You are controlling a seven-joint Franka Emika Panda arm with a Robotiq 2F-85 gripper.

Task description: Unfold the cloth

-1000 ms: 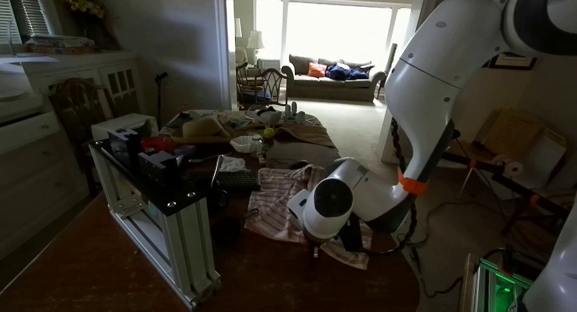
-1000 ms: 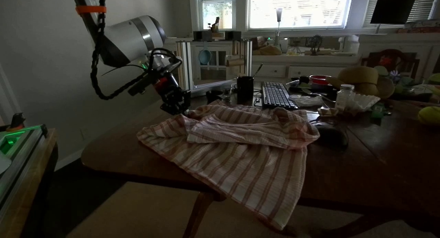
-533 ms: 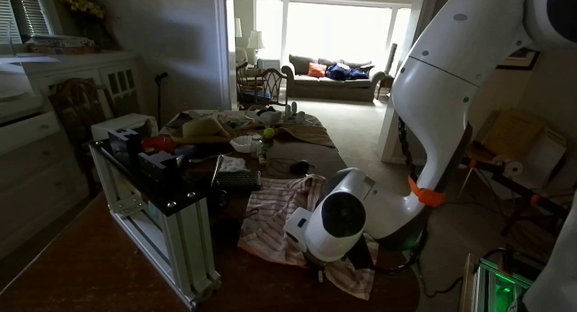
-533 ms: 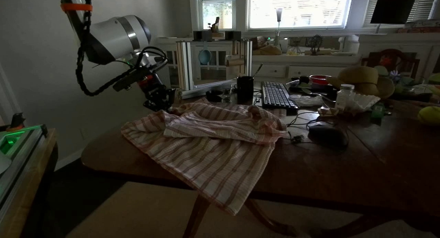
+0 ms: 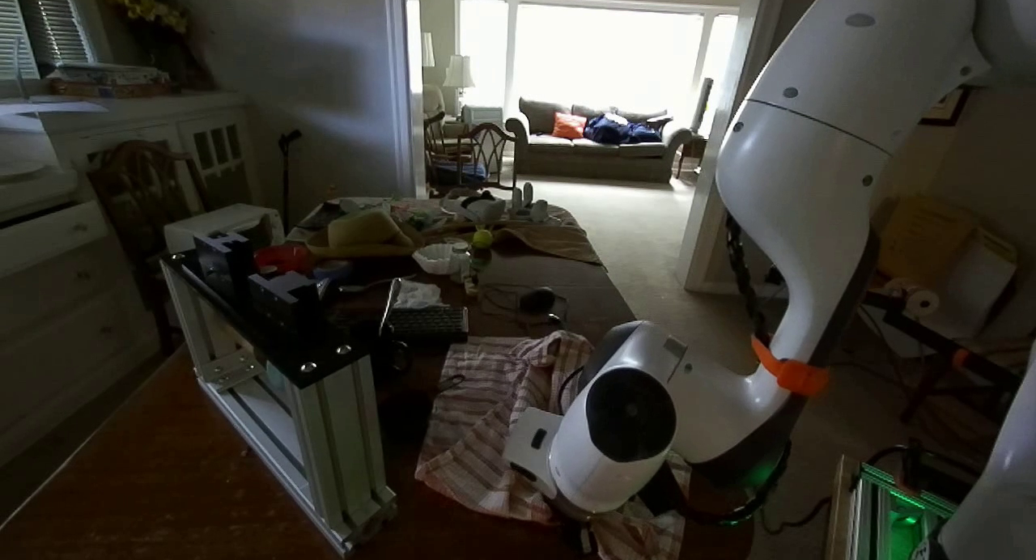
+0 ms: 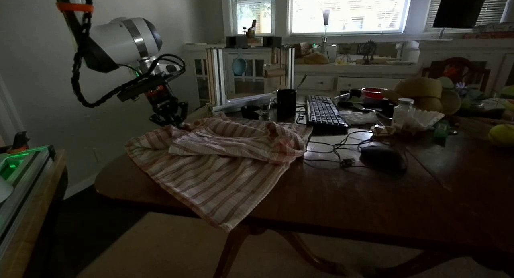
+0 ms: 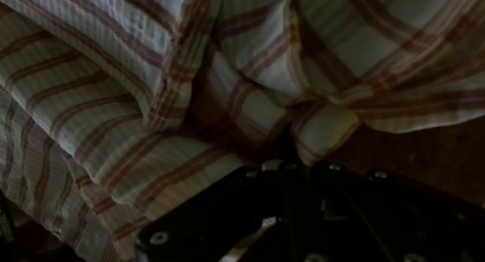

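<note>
My claw (image 7: 297,166) pinches a gathered bit of the cloth (image 6: 213,175), jaws nearly meeting, probably so that a pull can draw the folded layers apart. The cloth, whitish with reddish stripes, lies rumpled on the bench (image 6: 373,201), its top layer doubled back and one corner hanging past the edge, so it may slip off. Near it stands a frame (image 5: 340,439), a likely obstacle to any sideways swing. Beyond are a cup (image 6: 286,104), a keyboard (image 6: 323,110) and a mouse (image 6: 382,158), which could catch a loose fold. Farther off sit a jar (image 6: 402,114) and a hat (image 6: 419,89).
</note>
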